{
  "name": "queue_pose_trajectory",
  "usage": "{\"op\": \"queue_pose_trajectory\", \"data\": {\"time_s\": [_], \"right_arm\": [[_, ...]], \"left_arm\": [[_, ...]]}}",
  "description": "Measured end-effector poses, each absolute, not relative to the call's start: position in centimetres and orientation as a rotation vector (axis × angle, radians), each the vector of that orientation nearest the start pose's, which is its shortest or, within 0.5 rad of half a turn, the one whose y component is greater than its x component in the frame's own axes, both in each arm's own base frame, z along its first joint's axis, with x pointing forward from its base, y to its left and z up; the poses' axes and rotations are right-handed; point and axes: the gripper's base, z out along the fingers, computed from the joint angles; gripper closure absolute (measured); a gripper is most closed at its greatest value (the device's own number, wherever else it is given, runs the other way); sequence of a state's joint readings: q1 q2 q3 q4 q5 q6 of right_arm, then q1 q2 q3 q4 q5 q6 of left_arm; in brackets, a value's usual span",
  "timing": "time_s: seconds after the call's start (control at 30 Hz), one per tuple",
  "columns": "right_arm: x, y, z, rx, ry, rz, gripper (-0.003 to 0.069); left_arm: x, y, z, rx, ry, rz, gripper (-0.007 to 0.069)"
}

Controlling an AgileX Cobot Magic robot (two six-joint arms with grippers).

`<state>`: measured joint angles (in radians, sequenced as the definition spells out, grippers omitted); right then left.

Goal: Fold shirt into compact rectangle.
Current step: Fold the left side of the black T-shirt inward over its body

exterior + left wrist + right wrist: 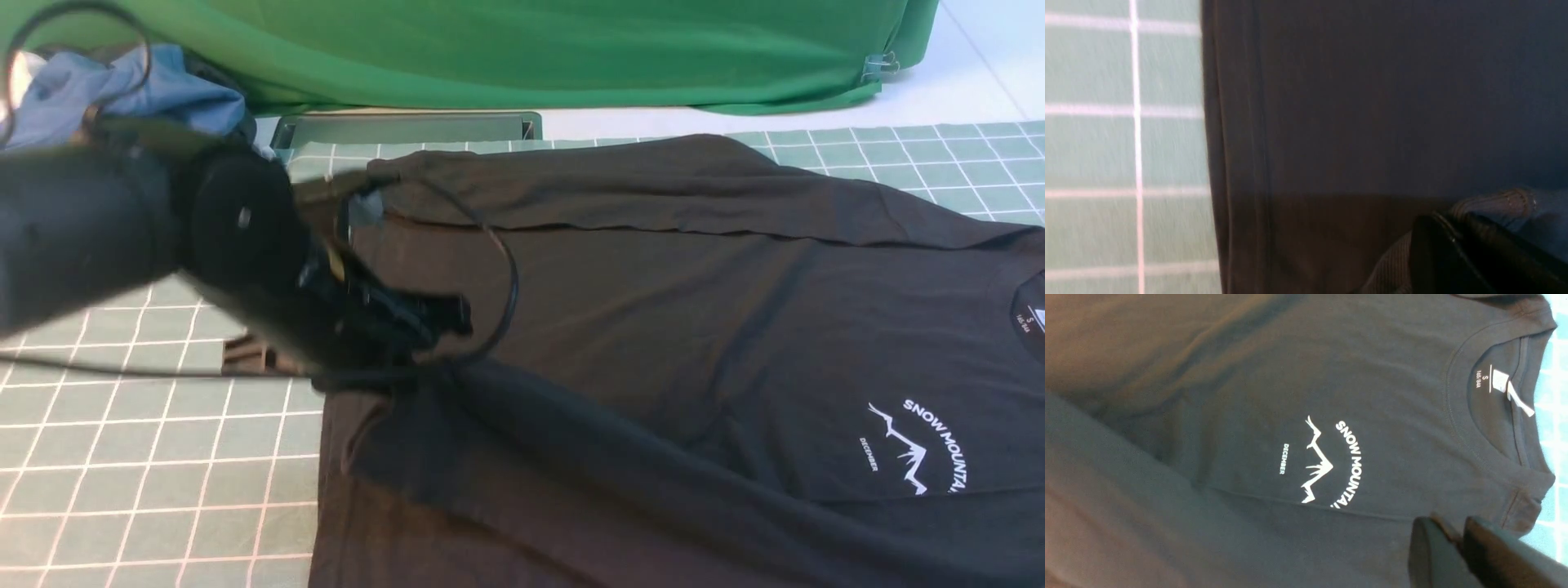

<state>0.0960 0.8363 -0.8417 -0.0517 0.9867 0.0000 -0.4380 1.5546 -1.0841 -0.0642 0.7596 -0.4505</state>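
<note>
Two arms, neither fully legible: the left arm [82, 237] is a blurred black mass at the left, covering part of a crumpled blue garment [122, 94] at the far left, and the right arm lies outside the front view altogether. Green mat [122, 457], white grid lines, flat, under everything. Grey shallow tray [404, 128], rectangular, at the far edge of the mat; its contents cannot be made out. Green cloth [531, 49], draped in soft folds, behind it. Left gripper [445, 314], trailing a looped black cable [510, 286], sits at the shirt's left edge with its fingers pressed together on a bunched, ribbed band of the fabric; a raised ridge of cloth runs from it toward the near right. Shirt [653, 327], black thin knit, lies spread on the mat from centre to right, its far side folded over, cut off at the near and right edges of the front view. White mountain logo [918, 445], its last letters lost under a fold. Round ribbed collar [1457, 428] with white neck label [1500, 381], at the right. Right gripper [1461, 543], above the shoulder by the collar: fingers close, a thin gap between; whether cloth is caught there cannot be told.
</note>
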Motion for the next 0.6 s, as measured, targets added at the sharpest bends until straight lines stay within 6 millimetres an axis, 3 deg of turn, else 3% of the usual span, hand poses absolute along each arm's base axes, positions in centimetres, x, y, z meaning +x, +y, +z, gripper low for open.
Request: {"op": "queue_pose_trajectory", "data": {"time_s": [0.17,0.27,0.5,0.6], "right_arm": [[14.4,1.1,33.3,-0.129,2.461,-0.003,0.0528],[14.3,1.3,33.3,-0.120,2.461,0.035,0.0524],[14.3,1.4,33.3,-0.118,2.461,0.042,0.0515],[14.3,1.6,33.3,-0.111,2.462,0.070,0.0515]], "left_arm": [[30.8,-12.1,24.7,-0.191,2.746,-0.322,0.0597],[33.1,-11.0,23.4,-0.284,2.717,-0.336,0.0597],[35.1,-11.3,19.3,-0.310,2.734,-0.325,0.0579],[35.4,-11.2,18.7,-0.280,2.737,-0.289,0.0540]]}}
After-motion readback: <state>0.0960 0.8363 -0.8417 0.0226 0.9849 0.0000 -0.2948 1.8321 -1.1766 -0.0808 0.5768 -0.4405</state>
